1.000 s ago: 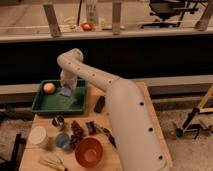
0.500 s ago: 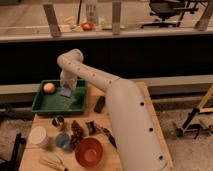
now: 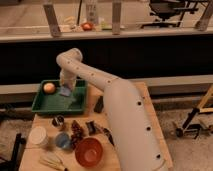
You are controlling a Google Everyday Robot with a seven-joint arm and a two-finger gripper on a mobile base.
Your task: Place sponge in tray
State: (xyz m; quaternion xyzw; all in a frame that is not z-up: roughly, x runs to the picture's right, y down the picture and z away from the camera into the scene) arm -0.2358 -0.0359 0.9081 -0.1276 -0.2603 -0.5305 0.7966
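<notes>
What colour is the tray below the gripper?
Dark green, camera view; the gripper is over the shallow rectangular plastic tray.

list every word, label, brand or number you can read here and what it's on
No readable text anywhere.
The small dark items near the red bowl may carry print, but none can be read.
The gripper hangs over the tray, by the sponge.

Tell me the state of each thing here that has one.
Tray: lying flat, holds the orange.
Sponge: within the tray's rim beside the orange; held or loose, unclear.
Claw: low over the tray, right above the sponge.
Bowl: upright, empty.
</notes>
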